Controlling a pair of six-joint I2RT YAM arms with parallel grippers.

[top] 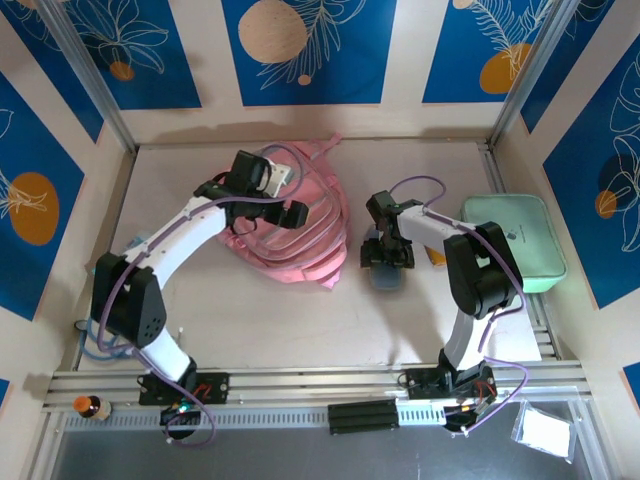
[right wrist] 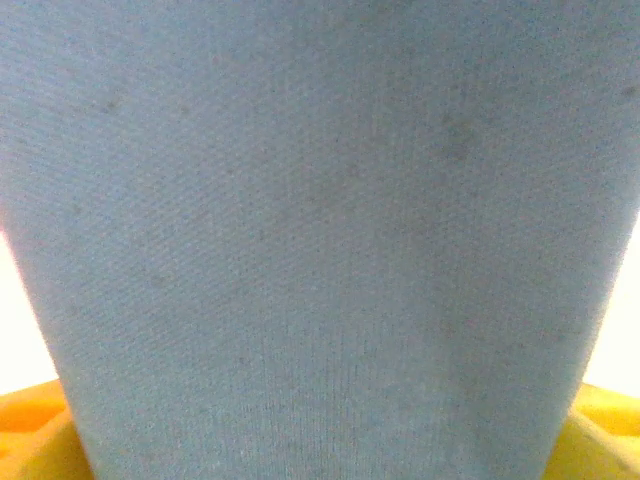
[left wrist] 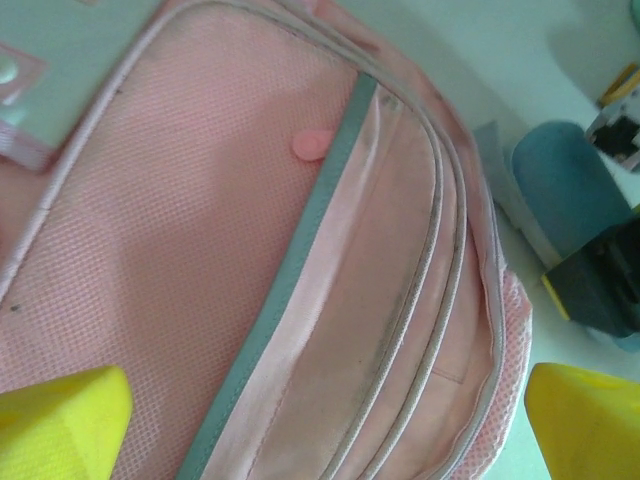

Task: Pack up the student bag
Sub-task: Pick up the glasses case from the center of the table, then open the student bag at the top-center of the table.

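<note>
The bag (top: 290,255) lies flat on the table (top: 250,320), front face up, with its straps at the far end. The left gripper (left wrist: 322,425) hangs right over the bag's front panel, its yellow fingers spread wide with nothing between them. Just right of the bag, the right gripper (top: 386,258) is down on a blue item (right wrist: 320,240) of soft cloth. A finger sits on each side of it, but I cannot tell whether they are pinching it yet. Further right of the bag, well apart, lies a mint case (top: 510,245).

The bag looks limp and light: thin pink mesh and cloth with no frame. It probably sags, wrinkles and slides on the table when pulled, and its mouth is unlikely to stay open unaided. A grip on the flat mesh would likely catch one loose layer or slip off. The grey trim (left wrist: 290,290) along the pocket lip and the piped seams beside it look firmer and thicker, so they are the better places to pinch. The pocket lip lies directly under the left gripper. Lifting that edge should open a gap for the blue item, while the bag's own weight may not be enough to hold it in place.
</note>
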